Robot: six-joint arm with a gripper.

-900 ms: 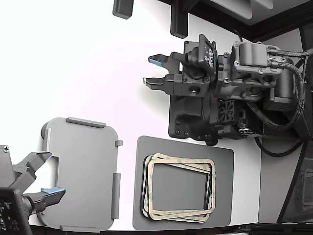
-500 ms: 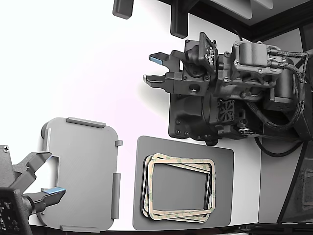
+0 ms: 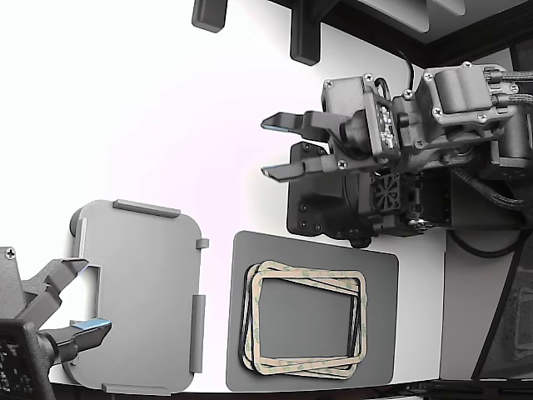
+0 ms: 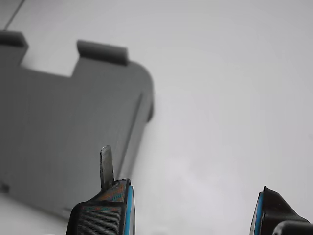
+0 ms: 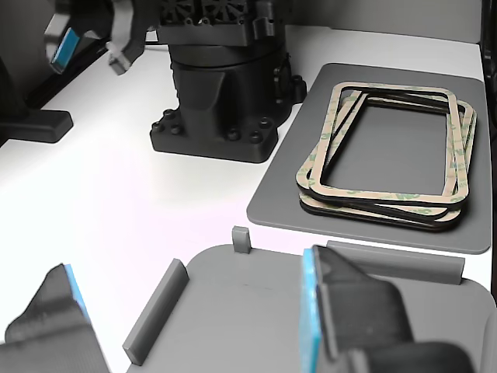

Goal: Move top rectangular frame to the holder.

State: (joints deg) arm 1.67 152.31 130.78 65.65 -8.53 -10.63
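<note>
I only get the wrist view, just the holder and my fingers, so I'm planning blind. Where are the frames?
Observer: The stack of frames lies on a dark grey mat, to the exterior view's right of the holder.
Operator: Is the top one lined up?
Observer: No, the top rectangular frame sits skewed over those beneath it.
Operator: Am I over the stack?
Observer: No. Your gripper is open and empty, off the mat.
Operator: Anything else near the holder?
Observer: A second arm's fingers, open and empty, reach over its edge on the exterior view's left.

Matt grey plastic holder [image 3: 137, 296]
</note>
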